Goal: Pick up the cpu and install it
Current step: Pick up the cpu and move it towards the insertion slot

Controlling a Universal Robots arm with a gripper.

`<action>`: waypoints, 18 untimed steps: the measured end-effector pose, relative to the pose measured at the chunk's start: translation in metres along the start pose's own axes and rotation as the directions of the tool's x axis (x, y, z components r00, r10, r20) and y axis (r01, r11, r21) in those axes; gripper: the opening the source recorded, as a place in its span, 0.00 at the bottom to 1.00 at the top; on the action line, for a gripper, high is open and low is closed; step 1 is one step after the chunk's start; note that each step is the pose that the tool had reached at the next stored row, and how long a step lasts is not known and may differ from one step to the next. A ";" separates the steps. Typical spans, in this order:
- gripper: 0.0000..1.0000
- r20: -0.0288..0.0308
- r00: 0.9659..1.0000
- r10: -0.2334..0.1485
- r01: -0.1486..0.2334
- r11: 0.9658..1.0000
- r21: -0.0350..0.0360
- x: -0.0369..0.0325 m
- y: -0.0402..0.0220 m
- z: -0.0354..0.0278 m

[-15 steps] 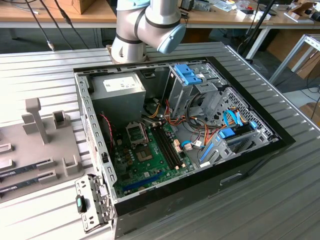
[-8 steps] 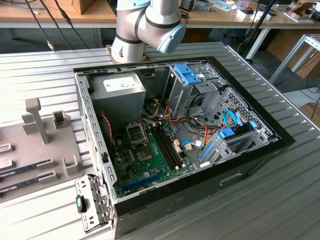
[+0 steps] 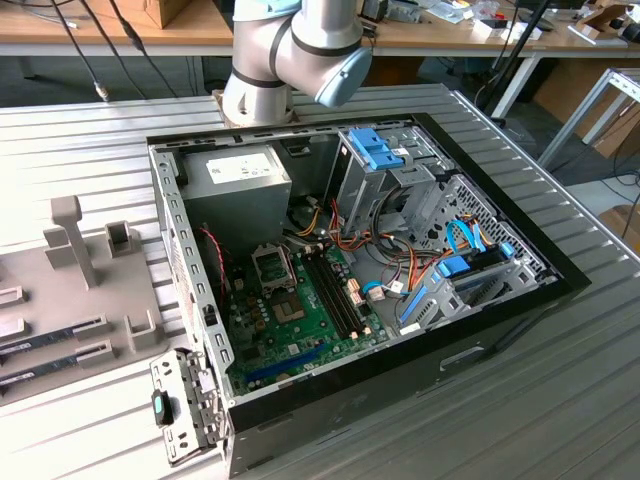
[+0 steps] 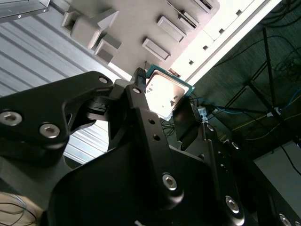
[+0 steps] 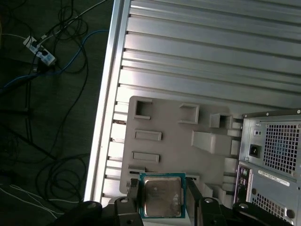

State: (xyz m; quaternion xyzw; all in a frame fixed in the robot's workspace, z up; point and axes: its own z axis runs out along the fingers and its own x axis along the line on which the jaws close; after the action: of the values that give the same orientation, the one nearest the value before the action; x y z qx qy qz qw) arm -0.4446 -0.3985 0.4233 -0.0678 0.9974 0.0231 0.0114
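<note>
Black linkage of the pincer (image 4: pixel 165 98) looms closest in both wrist views, and its two fingers (image 5: pixel 133 197) are drawn in to the width of the cpu (image 5: pixel 162 197), one pressing on each opposite edge. The chip sits right between the fingertips, lifted clear, its silvery lid catching the light and a thin green rim showing round it; in the second wrist view the cpu (image 4: pixel 164 94) is seen at a slant between the same dark pads. Past the fingertips, beyond the held chip, lies a grey holder plate (image 5: pixel 169 136) with raised blocks and shallow pockets, resting on the ribbed metal table (image 5: pixel 211 47). Off to one side of the pincer, just beside that plate, stands the back of the computer case (image 5: pixel 273 150) with its perforated panels. Away on the pincer's other side, past the table edge, cables (image 5: pixel 47 94) trail across a dark floor. From the exterior view, the robot arm (image 3: pixel 290 50) bends over the far end of the open case (image 3: pixel 520 300), where the green motherboard (image 3: pixel 300 310) lies bare with its square socket (image 3: pixel 272 265) near the grey power-supply box (image 3: pixel 245 180).
</note>
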 end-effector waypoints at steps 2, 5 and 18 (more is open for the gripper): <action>0.47 0.000 1.000 0.000 0.000 1.000 0.000 -0.0010 -0.0004 0.0002; 0.47 0.000 1.000 0.000 0.000 1.000 0.000 -0.0028 -0.0011 0.0004; 0.47 0.000 1.000 0.000 0.000 1.000 0.000 -0.0113 -0.0043 0.0017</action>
State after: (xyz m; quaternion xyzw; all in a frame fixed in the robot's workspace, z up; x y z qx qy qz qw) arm -0.4327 -0.4011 0.4217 -0.0678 0.9974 0.0232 0.0114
